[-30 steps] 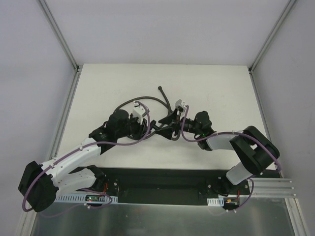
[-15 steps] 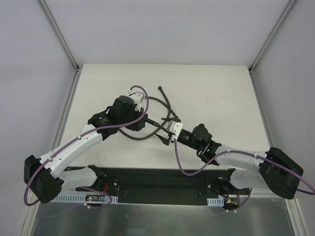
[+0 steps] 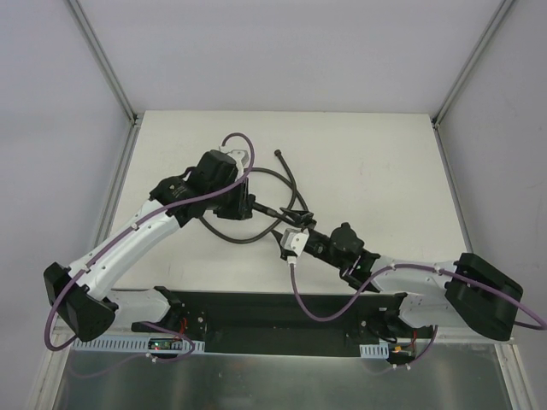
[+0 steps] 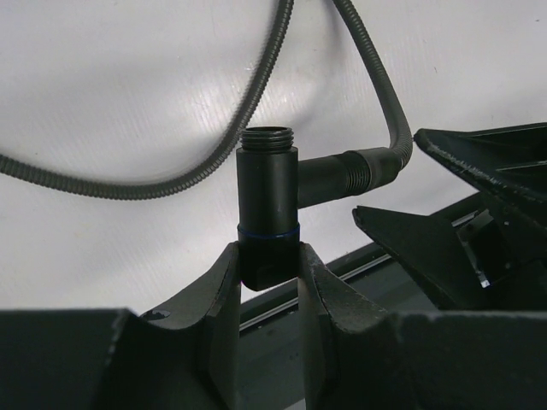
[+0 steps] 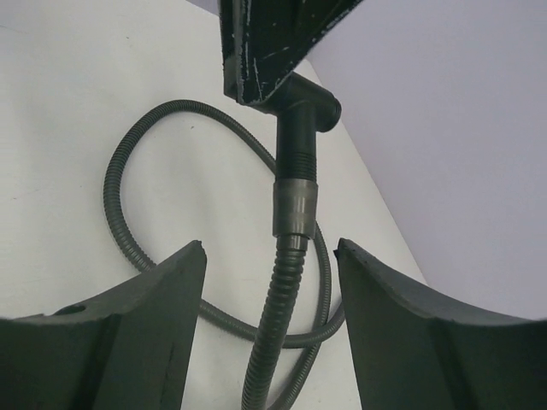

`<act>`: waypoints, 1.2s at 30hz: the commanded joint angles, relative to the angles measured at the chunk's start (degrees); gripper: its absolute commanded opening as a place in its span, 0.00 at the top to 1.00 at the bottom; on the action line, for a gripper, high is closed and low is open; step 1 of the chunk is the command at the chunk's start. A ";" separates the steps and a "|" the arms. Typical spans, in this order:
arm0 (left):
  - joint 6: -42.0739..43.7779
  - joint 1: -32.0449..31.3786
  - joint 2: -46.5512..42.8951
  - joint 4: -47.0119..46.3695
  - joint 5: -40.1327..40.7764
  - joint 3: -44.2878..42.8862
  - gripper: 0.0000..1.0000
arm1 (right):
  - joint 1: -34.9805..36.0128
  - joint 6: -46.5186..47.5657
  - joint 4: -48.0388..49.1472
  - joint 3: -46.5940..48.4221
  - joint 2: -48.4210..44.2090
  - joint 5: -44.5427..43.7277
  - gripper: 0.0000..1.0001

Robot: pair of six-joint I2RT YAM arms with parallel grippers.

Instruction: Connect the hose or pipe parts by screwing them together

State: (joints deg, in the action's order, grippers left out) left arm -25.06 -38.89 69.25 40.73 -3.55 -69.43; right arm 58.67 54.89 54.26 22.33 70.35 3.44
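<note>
Left hand [image 4: 267, 273] clamped low on black threaded fitting [image 4: 267, 196]. Fitting's long axis runs straight out from between my fingers, threaded mouth at far end. Hose [image 4: 376, 94] leaves its side toward right hand [image 5: 270, 248].
Right hand wide, fingers either side of hose just below grey collar [image 5: 293, 205], not touching. Hose axis runs away from palm.
Judgement: fitting rigid, smooth, may slip. Hose light, springy, will twist back. Grip collar, not corrugated length.
Spare hose loops on tabletop [image 3: 376, 154].
</note>
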 commanded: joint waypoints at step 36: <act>10.09 0.57 -15.71 -39.08 -15.60 23.35 1.00 | -4.87 -30.00 3.31 8.96 3.57 13.86 0.99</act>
State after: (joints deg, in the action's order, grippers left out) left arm -22.96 -37.39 61.36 26.85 -10.48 -53.78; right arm 57.89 40.97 52.29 26.79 77.14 4.23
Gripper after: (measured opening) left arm 0.245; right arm 0.249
